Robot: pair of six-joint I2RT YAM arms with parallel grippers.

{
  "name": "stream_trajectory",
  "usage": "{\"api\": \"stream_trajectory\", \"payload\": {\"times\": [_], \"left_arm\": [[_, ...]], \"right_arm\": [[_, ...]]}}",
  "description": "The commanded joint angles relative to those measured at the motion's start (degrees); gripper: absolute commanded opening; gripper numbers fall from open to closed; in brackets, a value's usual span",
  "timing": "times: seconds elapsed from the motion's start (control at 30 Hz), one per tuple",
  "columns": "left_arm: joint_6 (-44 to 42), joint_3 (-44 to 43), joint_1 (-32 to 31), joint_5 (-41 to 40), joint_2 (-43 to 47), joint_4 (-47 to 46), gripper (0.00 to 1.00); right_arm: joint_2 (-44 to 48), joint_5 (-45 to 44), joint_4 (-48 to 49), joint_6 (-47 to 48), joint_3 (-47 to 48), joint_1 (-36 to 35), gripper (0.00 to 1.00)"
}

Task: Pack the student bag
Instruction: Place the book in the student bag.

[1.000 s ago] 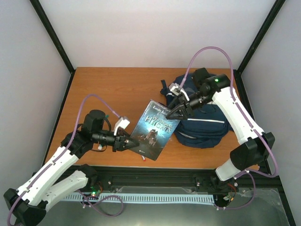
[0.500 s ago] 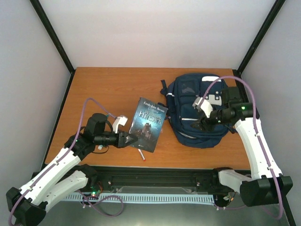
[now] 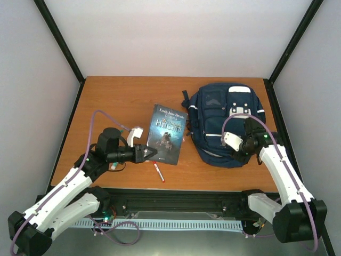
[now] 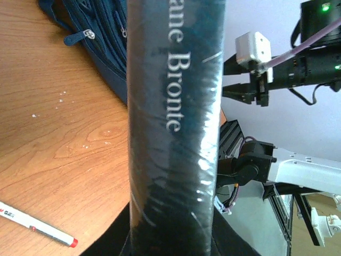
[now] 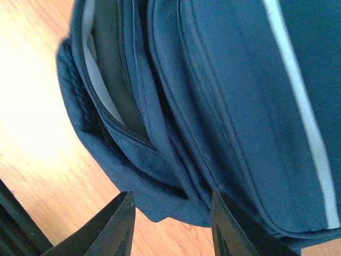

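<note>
Left claw first: it is clamped narrow on the lower left corner of a dark book. In the left wrist view the spine runs straight up the middle of the frame from between the jaws, with "Bronte" in pale letters. From above, the cover reads "Heights". Just below that claw, a white pen with a red tip lies on the worktop.

Over to the right claw: the jaws stand apart with nothing pinched between them, hanging over the lower edge of the student bag.

And there is the bag, right of centre in the overhead frame, lying on the worktop just beside the book. It is navy blue fabric with a thin white stripe across the front, two white patches toward the top of the frame and a dark strap poking out at its upper left. In the right wrist view a light grey stripe shows on the bag's side at the upper left of the frame, with the white stripe running down the right side.

The worktop is warm orange-brown wood grain, with a few pale specks in the left wrist view. A black rail crosses the bottom of the overhead frame. Plain white walls close in on three sides, and black frame posts slant up in the upper corners.
</note>
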State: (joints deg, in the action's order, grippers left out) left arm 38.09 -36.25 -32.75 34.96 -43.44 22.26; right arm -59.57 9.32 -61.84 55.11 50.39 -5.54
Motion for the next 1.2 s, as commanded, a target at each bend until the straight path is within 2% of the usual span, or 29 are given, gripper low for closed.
{"api": "stream_trajectory", "payload": {"times": [0.0, 0.53, 0.63, 0.7, 0.77, 0.8, 0.97, 1.17], "left_arm": [[0.95, -0.66, 0.06, 1.61, 3.12, -9.09, 0.01], [1.16, 0.49, 0.06, 0.72, 4.08, -8.11, 0.01], [1.12, 0.68, 0.06, 0.56, 3.77, -8.28, 0.01], [1.39, 1.04, 0.06, 0.64, 3.42, -8.84, 0.01], [2.28, 1.87, 0.06, 0.93, 3.15, -9.99, 0.01], [2.73, 2.33, 0.06, 0.98, 3.11, -10.83, 0.01], [5.06, 4.04, 0.06, 2.12, 1.68, -14.67, 0.01], [8.92, 4.76, -0.22, 6.82, -2.43, -21.82, 0.01]], "right_arm": [[-1.94, -5.53, 5.45, 3.84, -3.32, 0.22, 0.4], [-10.35, -8.64, 15.46, 4.59, -7.86, 0.26, 0.4], [-11.19, -9.08, 17.02, 4.25, -7.98, 0.27, 0.34], [-11.52, -9.16, 17.99, 3.17, -7.33, 0.27, 0.2], [-11.26, -8.78, 17.37, 2.22, -5.26, 0.27, 0.06], [-10.69, -8.53, 16.79, 1.71, -3.73, 0.27, 0.03], [-5.68, -6.06, 13.32, -1.46, 6.51, 0.27, 0.03], [-5.69, -4.61, 11.17, -7.07, 18.28, 0.26, 0.03]]}}
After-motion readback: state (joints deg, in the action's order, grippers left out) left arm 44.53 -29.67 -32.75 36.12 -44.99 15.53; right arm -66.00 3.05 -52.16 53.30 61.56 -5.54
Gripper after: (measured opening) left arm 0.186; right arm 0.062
